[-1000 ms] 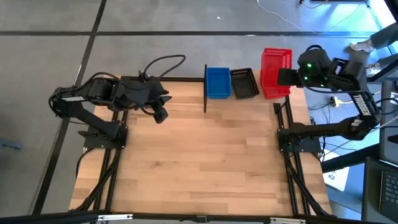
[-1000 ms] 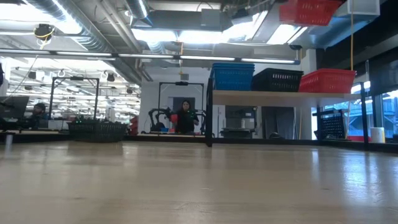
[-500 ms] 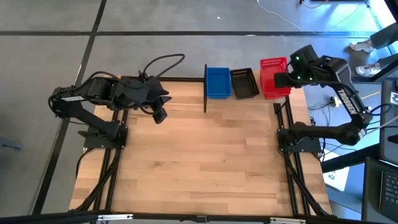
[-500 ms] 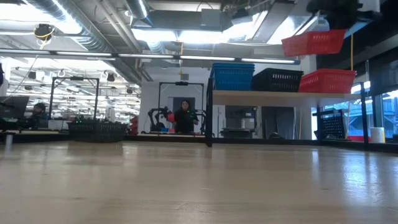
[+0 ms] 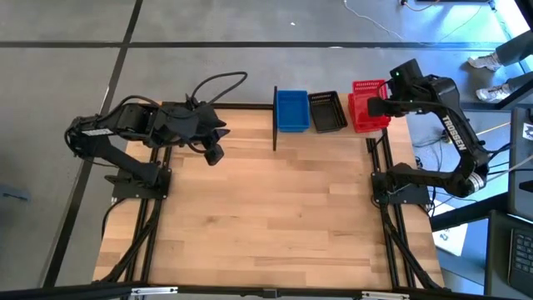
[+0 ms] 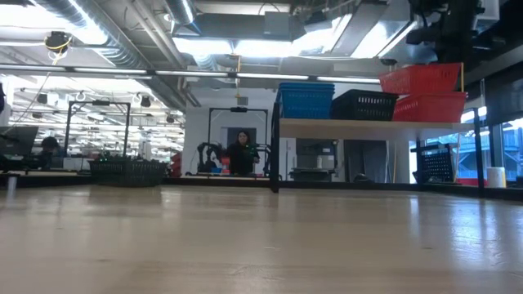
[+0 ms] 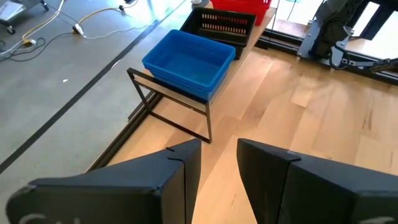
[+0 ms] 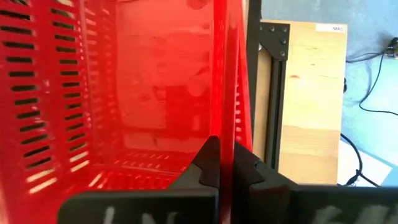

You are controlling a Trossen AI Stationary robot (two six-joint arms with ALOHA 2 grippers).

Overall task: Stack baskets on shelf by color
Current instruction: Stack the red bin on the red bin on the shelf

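Right gripper (image 8: 219, 163) is clamped on the wall of a red perforated plastic basket (image 6: 420, 78), holding it level, just above the red baskets (image 6: 431, 107) stacked at the right end of the raised light-wood shelf (image 6: 359, 126). From above, its long axis runs near-to-far. Blue mesh baskets (image 5: 291, 110) sit at the shelf's left end, black mesh baskets (image 5: 326, 111) in the middle, aligned the same way. Left gripper (image 7: 219, 163) hangs released over the wooden table (image 5: 266, 208), far left. Behind: an open workshop, a person (image 6: 242, 153) standing.
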